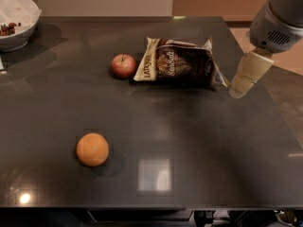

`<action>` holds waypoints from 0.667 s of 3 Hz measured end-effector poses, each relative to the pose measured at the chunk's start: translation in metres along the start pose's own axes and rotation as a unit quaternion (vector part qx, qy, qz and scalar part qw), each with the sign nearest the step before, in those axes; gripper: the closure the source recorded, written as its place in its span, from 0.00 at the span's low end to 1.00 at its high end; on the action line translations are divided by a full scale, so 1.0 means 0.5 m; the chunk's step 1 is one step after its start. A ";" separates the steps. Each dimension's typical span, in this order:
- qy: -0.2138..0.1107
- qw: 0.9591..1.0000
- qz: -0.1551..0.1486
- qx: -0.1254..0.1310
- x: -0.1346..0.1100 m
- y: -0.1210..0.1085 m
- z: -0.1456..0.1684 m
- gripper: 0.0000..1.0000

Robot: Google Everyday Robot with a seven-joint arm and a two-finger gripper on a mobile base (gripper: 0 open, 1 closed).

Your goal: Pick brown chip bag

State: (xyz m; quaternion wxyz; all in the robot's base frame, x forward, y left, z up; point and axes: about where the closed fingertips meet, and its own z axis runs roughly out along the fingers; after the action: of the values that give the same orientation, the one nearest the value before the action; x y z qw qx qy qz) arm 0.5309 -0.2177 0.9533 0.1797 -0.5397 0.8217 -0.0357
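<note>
The brown chip bag [177, 63] lies flat on the dark table [199, 141] at the back centre, with cream edges and light lettering. A red apple [123, 65] sits right beside its left end. My gripper [239, 90] hangs at the right, just past the bag's right end and well above the table; its cream-coloured finger body [251, 70] points down and to the left.
An orange [92, 149] sits on the table at the front left. A white bowl [16, 20] with some food stands at the back left corner. The table's right edge runs just beyond the arm.
</note>
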 end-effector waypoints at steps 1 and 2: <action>-0.015 1.000 0.020 -0.002 -0.033 -0.057 0.046 0.00; -0.041 0.998 0.039 -0.006 -0.075 -0.096 0.086 0.00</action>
State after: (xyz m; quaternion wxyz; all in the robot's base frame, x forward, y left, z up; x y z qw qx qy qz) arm 0.6005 -0.1981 0.9351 0.2114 -0.5089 0.8345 -0.0019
